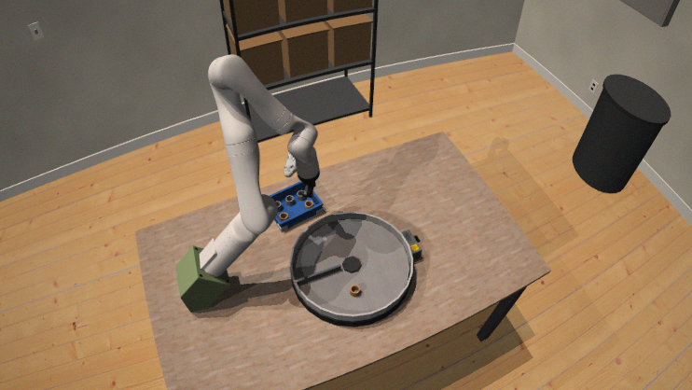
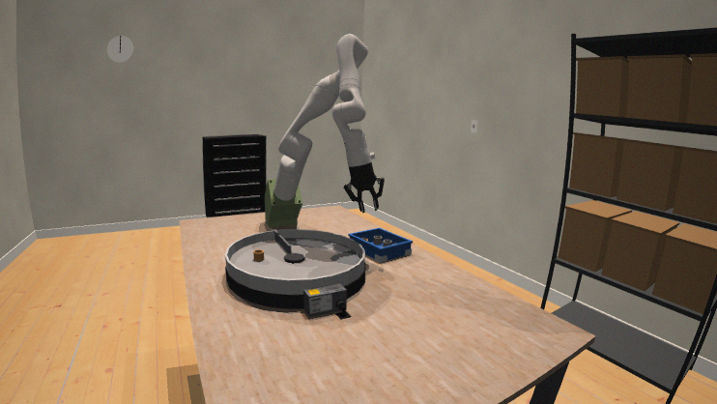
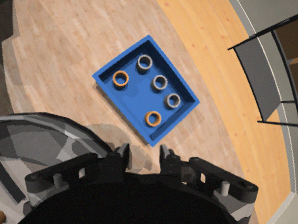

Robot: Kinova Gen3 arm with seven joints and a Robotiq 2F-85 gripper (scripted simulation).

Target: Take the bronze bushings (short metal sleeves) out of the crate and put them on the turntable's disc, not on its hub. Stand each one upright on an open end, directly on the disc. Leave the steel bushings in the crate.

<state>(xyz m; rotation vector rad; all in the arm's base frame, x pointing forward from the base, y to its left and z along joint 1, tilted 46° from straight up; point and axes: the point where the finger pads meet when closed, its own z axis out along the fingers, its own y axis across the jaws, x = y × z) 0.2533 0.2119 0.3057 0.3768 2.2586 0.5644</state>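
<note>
Five bushings lie in the blue crate [image 1: 298, 216] [image 2: 388, 248] [image 3: 122, 112], two bronze and three steel. From the top, the arm [image 1: 246, 179] [image 2: 305, 110] reaches over the table [image 1: 469, 203] [image 2: 426, 326] [image 3: 65, 65], with the hand [image 1: 308, 194] [image 2: 368, 208] [image 3: 144, 152] above the crate and hiding part of it. One more bronze bushing [image 1: 354, 287] [image 2: 258, 255] stands on the disc [image 1: 382, 285] [image 2: 271, 270], apart from the hub [image 1: 351, 264] [image 2: 294, 257].

In the exterior view, the hand hangs well above the crate, its fingers partly open with nothing between them. The bushing on the disc stands upright, inside the rim [image 2: 296, 287]. A control box [image 2: 325, 301] [image 1: 412, 245] sits beside the turntable.

The wrist view shows the crate ahead of the parted fingers. Its bronze bushings [image 3: 120, 78] [image 3: 153, 119] are near two different corners; the steel ones [image 3: 144, 62] [image 3: 160, 82] [image 3: 173, 100] form a row. All five show open ends upward.
</note>
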